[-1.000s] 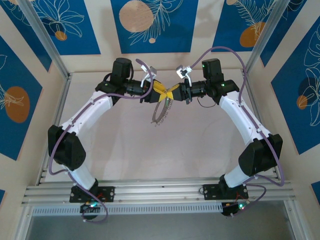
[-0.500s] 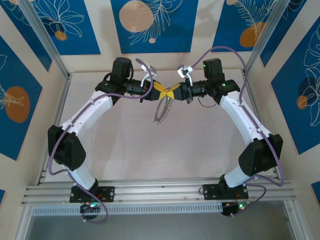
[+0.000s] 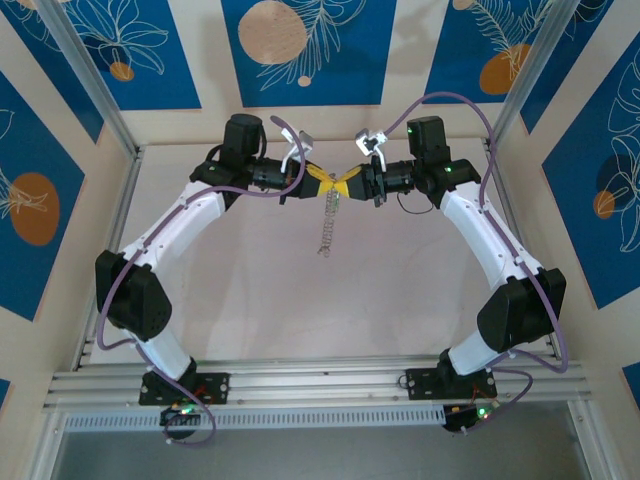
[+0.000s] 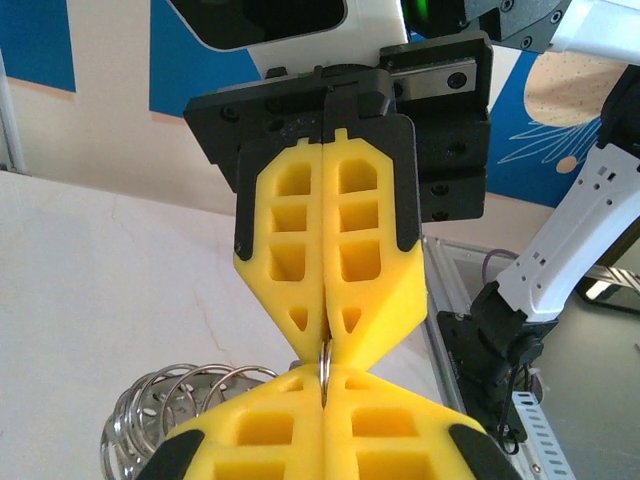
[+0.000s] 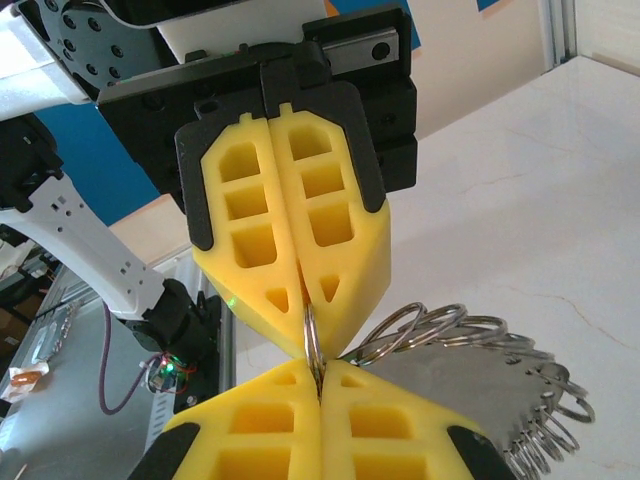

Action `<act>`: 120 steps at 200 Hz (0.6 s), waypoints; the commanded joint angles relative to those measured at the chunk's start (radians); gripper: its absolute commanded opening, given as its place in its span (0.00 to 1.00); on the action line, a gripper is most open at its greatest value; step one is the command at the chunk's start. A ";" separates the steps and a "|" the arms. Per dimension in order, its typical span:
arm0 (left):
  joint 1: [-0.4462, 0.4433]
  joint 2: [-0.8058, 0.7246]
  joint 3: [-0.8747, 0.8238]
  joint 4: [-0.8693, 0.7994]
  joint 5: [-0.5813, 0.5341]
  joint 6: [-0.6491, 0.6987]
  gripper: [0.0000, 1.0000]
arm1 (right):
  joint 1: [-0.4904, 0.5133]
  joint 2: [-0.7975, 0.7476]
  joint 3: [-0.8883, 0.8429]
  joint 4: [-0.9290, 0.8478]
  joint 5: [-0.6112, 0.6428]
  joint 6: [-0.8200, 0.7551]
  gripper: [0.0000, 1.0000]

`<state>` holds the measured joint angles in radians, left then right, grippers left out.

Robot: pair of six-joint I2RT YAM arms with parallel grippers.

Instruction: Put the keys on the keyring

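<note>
High over the back of the table, my left gripper (image 3: 327,181) and right gripper (image 3: 344,183) meet tip to tip. Both are shut on the same thin metal ring (image 4: 325,358) at the top of the keyring (image 3: 326,226). The keyring is a grey flat metal plate edged with wire rings and hangs straight down from the yellow fingertips, its lower end well above the tabletop. In the left wrist view my left gripper (image 4: 325,378) pinches the ring from below, with more rings (image 4: 178,392) looping off to the left. In the right wrist view my right gripper (image 5: 318,378) grips the ring (image 5: 311,340), and the coils (image 5: 455,328) trail right. The keys are out of view.
The pale tabletop (image 3: 260,290) is bounded by aluminium rails (image 3: 110,235) on the left, right and near sides. Blue patterned wall panels (image 3: 308,50) stand behind. Purple cables (image 3: 490,160) arc off both arms.
My left gripper has closed onto the top ring. The keyring, first hanging at a tilt, has swung in and now hangs narrow and straight down.
</note>
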<state>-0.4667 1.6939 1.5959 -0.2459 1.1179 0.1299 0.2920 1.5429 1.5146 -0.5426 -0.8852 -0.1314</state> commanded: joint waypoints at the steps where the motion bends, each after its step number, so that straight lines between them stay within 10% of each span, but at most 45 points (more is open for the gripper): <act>1: -0.009 -0.001 -0.024 0.144 0.048 -0.068 0.00 | -0.003 -0.009 -0.002 0.044 -0.036 0.027 0.00; 25: -0.008 -0.007 -0.085 0.311 0.038 -0.176 0.00 | -0.004 -0.010 -0.027 0.114 -0.039 0.083 0.00; 69: -0.007 -0.030 -0.177 0.508 -0.032 -0.283 0.00 | -0.035 -0.066 -0.137 0.296 -0.034 0.226 0.35; 120: -0.006 -0.023 -0.239 0.741 -0.057 -0.453 0.00 | -0.112 -0.257 -0.390 0.602 0.044 0.454 0.42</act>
<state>-0.4679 1.6939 1.3739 0.3050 1.0706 -0.2184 0.2062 1.3872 1.2144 -0.1436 -0.8894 0.1745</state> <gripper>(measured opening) 0.049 0.414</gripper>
